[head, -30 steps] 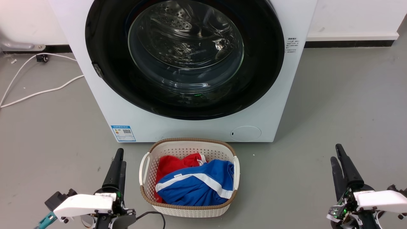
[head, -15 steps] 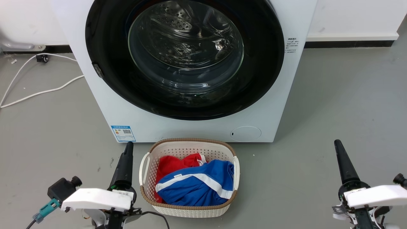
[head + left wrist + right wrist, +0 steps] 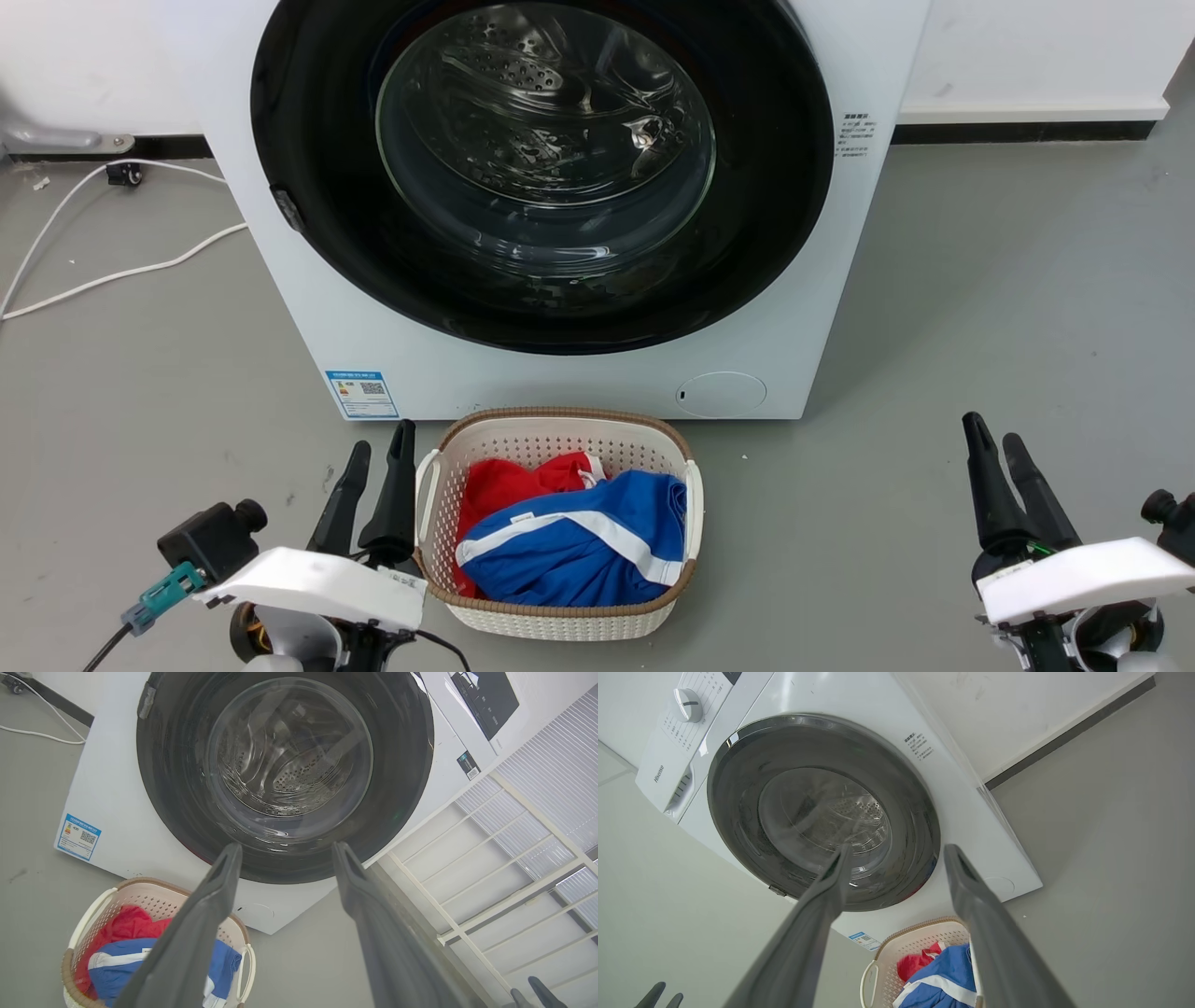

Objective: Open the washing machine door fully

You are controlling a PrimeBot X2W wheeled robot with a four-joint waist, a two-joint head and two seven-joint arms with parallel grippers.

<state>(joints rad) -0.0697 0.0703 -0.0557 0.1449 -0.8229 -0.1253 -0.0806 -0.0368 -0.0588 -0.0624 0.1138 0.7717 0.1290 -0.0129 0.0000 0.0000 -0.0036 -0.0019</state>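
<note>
Hisense — on control panel (image 3: 672, 746) | blue sticker (image 3: 361, 392) — print too small | side label (image 3: 856, 133): illegible

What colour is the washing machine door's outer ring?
Glossy black on the washing machine door, clearest in the head view.

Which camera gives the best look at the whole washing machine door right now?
The right wrist view: the washing machine door is whole there, rim to rim, with the right end effector crossing its lower edge. The head view and the left wrist view face it more squarely, but each cuts off its top.
</note>
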